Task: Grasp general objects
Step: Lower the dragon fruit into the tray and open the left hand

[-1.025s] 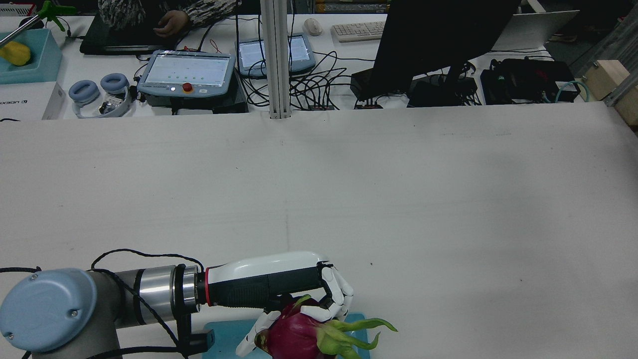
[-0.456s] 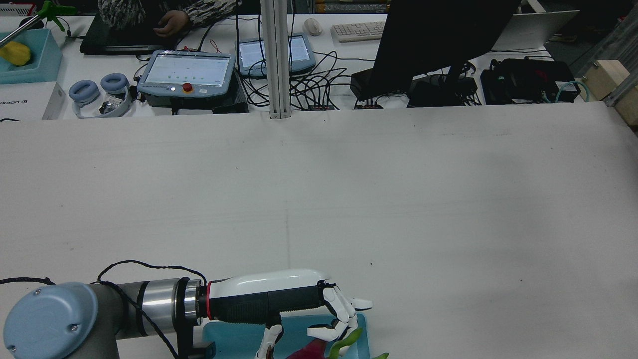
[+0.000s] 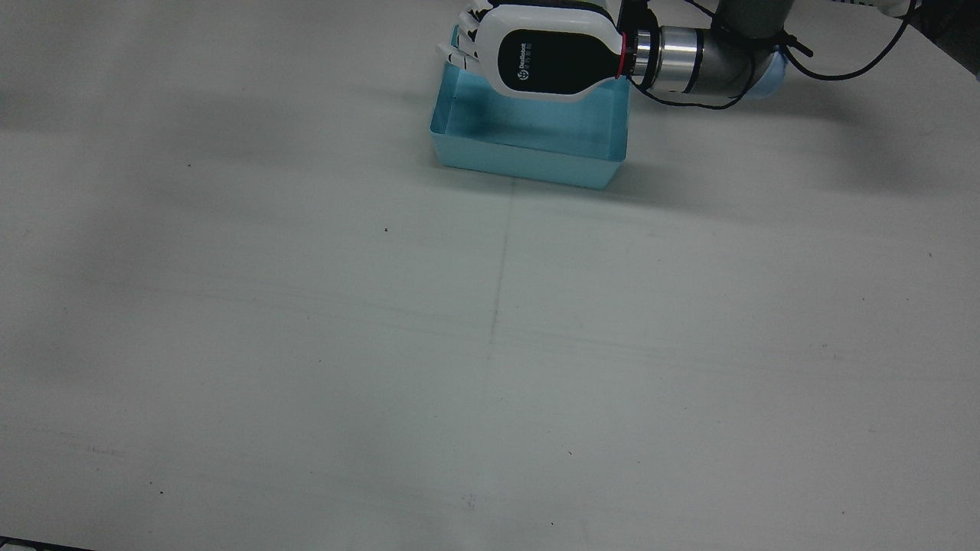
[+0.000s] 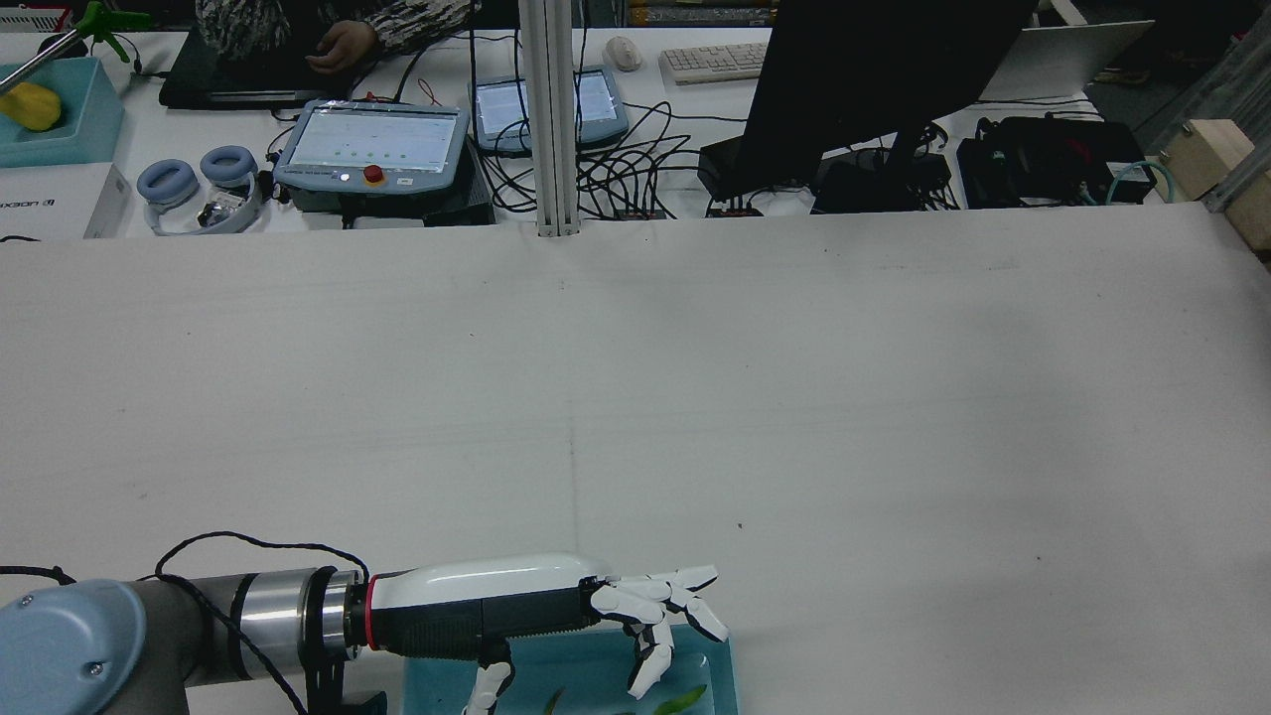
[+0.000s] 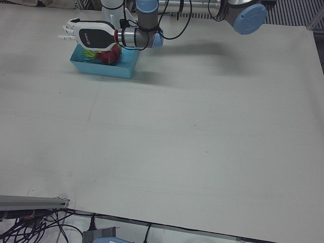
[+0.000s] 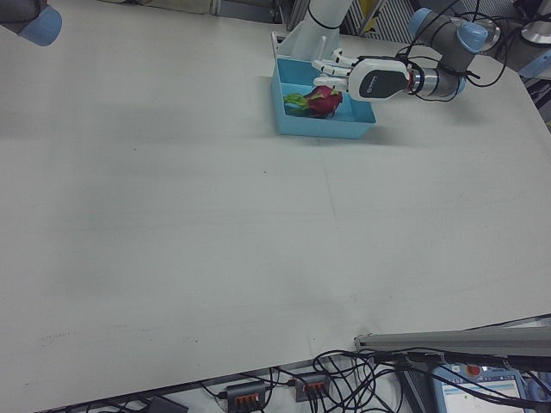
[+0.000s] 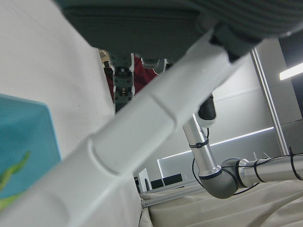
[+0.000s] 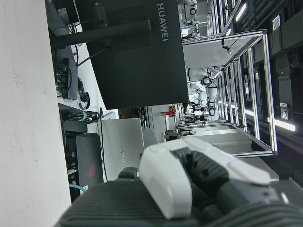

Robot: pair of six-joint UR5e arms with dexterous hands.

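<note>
**Left hand spread above bin, fruit lying inside**

Dragon fruit (image 6: 322,101) sits in the blue bin (image 3: 528,158) at the robot's edge of the tabletop (image 3: 490,329). It is not in any hand. The right-front view shows it best: red body toward the bin's middle, green scales pointing away from the arm. The left-front view has it tucked partly under the hand; in the rear view only green tips show at the bottom edge of the frame.

Left hand (image 4: 556,601) hangs over the bin, forearm roughly level, reaching across from the arm's side. Fingers (image 4: 660,596) are splayed and hold nothing — they extend past the bin's far wall, with a couple drooping toward the inside. From above, the hand's black-and-white back covers the bin's rear half, so the fruit is hidden in the front view.

Judgement: the fruit rests in the bin because the walls stop it rolling, and the open hand above it suits either a fresh reach or a finished release. The pictures alone do not say which.

Right hand — its own camera shows only part of a white and black casing close to the lens, looking out at a monitor and racks. Cannot tell whether it is spread or closed. No other view shows it. No other view shows it.
</note>
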